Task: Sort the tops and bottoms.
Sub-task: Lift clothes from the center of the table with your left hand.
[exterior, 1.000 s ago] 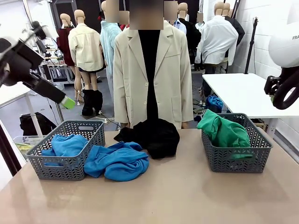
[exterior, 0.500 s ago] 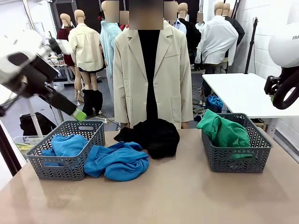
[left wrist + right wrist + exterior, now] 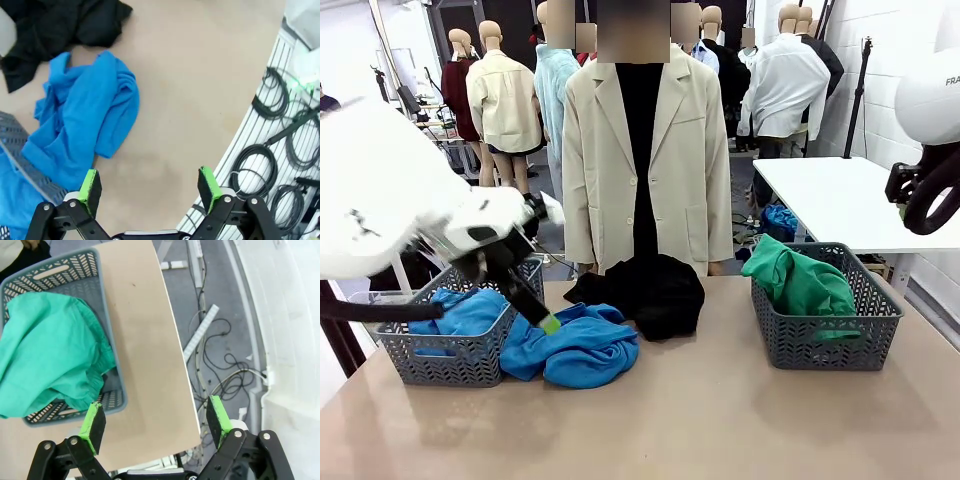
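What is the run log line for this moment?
left hand: open, near loose blue top | right hand: open, high | green bottom: in right basket | black bottom: on table

So your left arm was leaning in low over the left side of the table, with the left gripper angled down at the tabletop, jaws spread wide and nothing between them. Your right arm hung high off the table's right edge, right gripper wide open too, empty, looking down past that edge.
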Controlling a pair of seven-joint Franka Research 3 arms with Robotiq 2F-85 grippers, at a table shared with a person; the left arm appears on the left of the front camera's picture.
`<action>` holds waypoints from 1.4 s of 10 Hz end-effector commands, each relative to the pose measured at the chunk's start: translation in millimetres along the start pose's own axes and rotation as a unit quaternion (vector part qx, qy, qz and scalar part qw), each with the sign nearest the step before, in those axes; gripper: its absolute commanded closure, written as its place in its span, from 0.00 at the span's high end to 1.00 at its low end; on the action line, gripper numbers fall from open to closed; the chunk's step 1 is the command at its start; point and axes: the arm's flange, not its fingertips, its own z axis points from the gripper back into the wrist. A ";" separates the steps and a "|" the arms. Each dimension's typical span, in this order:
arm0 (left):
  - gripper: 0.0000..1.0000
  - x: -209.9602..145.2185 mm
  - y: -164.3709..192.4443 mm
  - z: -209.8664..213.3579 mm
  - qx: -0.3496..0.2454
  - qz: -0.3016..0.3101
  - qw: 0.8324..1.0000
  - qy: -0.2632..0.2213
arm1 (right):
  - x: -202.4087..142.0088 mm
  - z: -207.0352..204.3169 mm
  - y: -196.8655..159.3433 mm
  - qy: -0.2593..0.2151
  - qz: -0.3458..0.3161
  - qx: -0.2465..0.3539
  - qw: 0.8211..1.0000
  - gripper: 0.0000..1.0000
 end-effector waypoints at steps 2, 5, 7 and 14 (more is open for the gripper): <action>1.00 -22.1 13.7 -39.2 -0.002 -0.022 0.999 -0.024 | 2.4 -0.4 -0.1 -0.005 -0.001 0.008 1.000 1.00; 1.00 -4.4 16.6 -36.4 -0.001 -0.022 1.000 0.015 | 2.4 -0.4 -0.1 -0.005 -0.001 0.008 1.000 1.00; 1.00 -1.5 32.8 -74.2 0.050 -0.038 0.996 0.056 | 2.4 -0.4 -0.1 -0.005 -0.001 0.008 1.000 1.00; 1.00 5.3 45.8 -132.1 0.034 -0.075 0.994 0.074 | 2.4 -0.4 -0.1 -0.005 -0.001 0.008 1.000 1.00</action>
